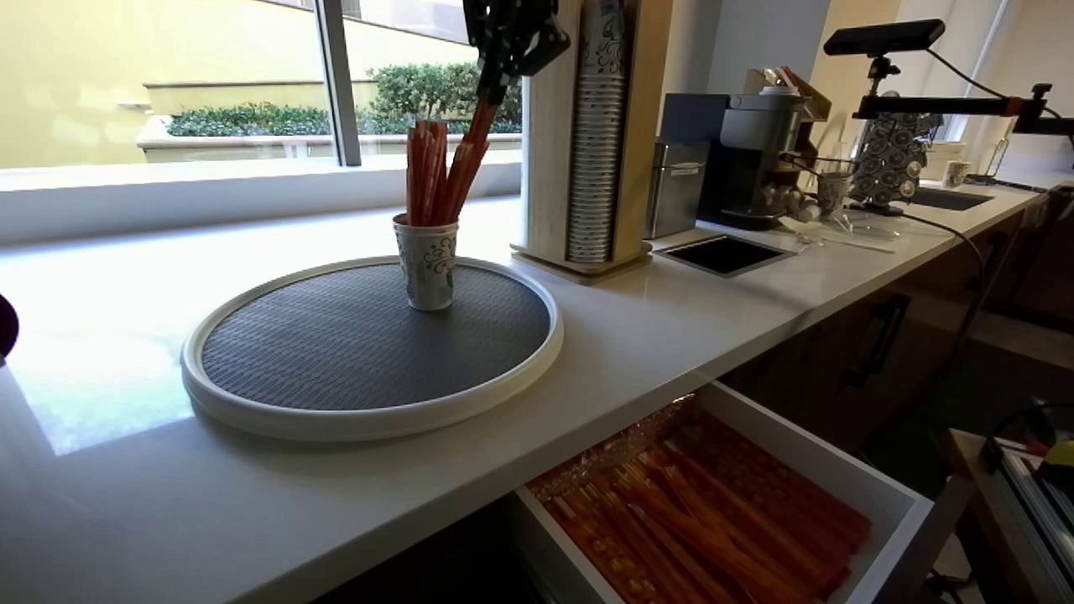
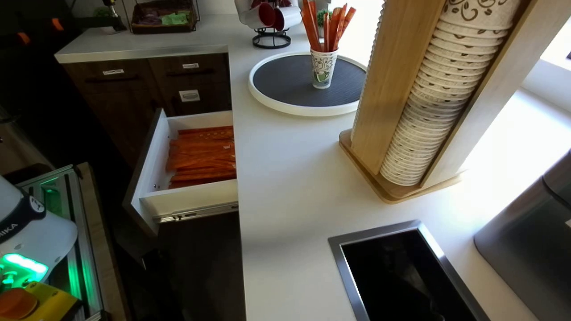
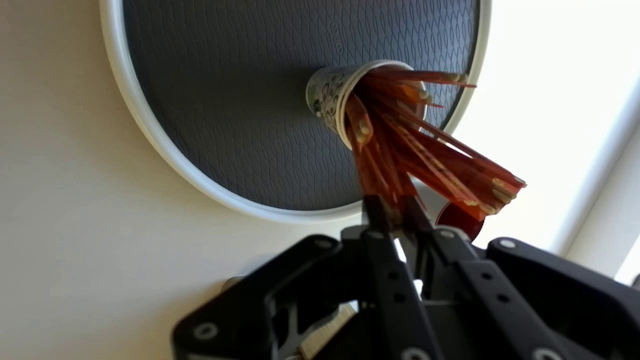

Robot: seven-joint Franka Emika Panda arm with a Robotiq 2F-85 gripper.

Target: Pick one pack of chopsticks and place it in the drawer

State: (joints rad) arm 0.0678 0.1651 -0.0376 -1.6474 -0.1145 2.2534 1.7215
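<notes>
My gripper (image 1: pixel 495 80) is shut on a reddish-orange pack of chopsticks (image 1: pixel 481 122) by its upper end, above the small white cup (image 1: pixel 428 268). In the wrist view the fingertips (image 3: pixel 392 205) pinch the pack (image 3: pixel 382 175), which slants towards the mouth of the cup (image 3: pixel 327 95). I cannot tell whether its lower end is still inside the cup, or whether more than one pack is held. Several similar packs (image 2: pixel 328 31) stand in the cup. The drawer (image 1: pixel 826 470) is pulled open below the counter and holds many packs; it also shows in an exterior view (image 2: pixel 192 196).
The cup stands on a round grey tray with a white rim (image 1: pixel 336 419). A tall wooden cup dispenser (image 1: pixel 550 151) stands close beside the tray. A steel-framed opening (image 2: pixel 339 258) is set in the counter. A coffee machine (image 1: pixel 759 126) and mugs (image 2: pixel 263 18) stand farther off.
</notes>
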